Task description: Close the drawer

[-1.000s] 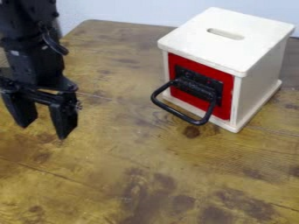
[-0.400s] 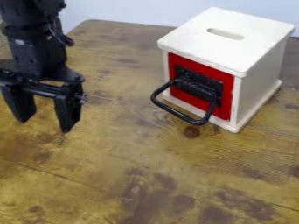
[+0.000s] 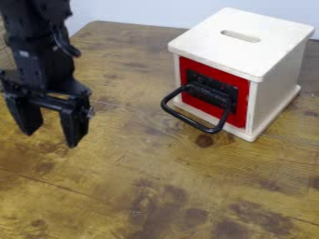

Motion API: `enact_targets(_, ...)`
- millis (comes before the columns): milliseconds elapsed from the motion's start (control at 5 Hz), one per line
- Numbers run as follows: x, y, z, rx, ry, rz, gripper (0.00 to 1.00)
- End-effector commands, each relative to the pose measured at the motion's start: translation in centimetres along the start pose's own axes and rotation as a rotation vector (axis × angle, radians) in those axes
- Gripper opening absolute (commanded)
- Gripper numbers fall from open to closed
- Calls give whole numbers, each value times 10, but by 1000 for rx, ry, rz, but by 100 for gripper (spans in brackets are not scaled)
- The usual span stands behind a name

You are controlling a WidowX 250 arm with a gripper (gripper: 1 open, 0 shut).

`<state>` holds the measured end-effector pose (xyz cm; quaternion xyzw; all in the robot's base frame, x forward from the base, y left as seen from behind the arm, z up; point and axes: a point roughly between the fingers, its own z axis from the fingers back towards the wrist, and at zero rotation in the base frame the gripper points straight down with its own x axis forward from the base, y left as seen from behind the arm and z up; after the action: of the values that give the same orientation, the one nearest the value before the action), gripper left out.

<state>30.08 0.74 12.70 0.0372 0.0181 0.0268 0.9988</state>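
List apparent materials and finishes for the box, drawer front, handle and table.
Box: likely wood, smooth cream paint; flat, even color.
Front: red, probably painted wood; grain not visible, so plastic possible.
Handle: black, likely coated metal; thin, rounded bent bar.
Table: wood or wood-look laminate, brown; grain and dark knots show.

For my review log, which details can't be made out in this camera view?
- Black gripper's fingertips: blurred.
- Black robot arm's upper part: cut off by the top edge.
- Red square drawer front: partly hidden behind its black bracket and wire loop handle.
- Cream wooden box's back: hidden behind its visible sides.
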Motion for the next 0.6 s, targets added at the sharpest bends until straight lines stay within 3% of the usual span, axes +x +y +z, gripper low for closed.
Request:
enact_targets(0, 5, 3, 13, 12, -60, -45, 100)
enact_targets(400, 12, -5, 23, 3, -60, -84, 100)
